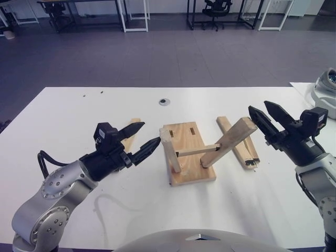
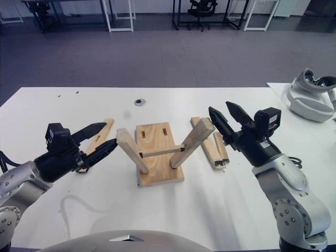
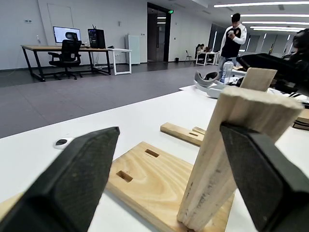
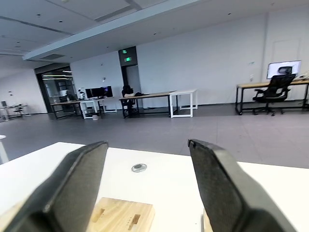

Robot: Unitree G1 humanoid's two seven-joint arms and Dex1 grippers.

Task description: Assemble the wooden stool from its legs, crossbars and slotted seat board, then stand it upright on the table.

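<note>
The slotted seat board (image 1: 191,176) lies flat in the middle of the white table (image 1: 63,121). On it stands a frame of two legs, the left leg (image 1: 170,152) and the right leg (image 1: 231,140), leaning apart and joined by a crossbar (image 1: 197,151). More wooden pieces (image 1: 242,149) lie flat just right of the board. Another wooden piece (image 1: 132,131) lies behind my left gripper. My left gripper (image 1: 149,133) is open, its tips just left of the left leg's top (image 3: 231,154). Close to the right leg's upper end, my right gripper (image 1: 258,106) is open and holds nothing.
A small round disc (image 1: 165,102) sits on the table behind the board. A white headset (image 2: 310,94) rests on a neighbouring surface at the far right. Bare tabletop stretches along the front edge and the left side. Desks and chairs stand in the room behind.
</note>
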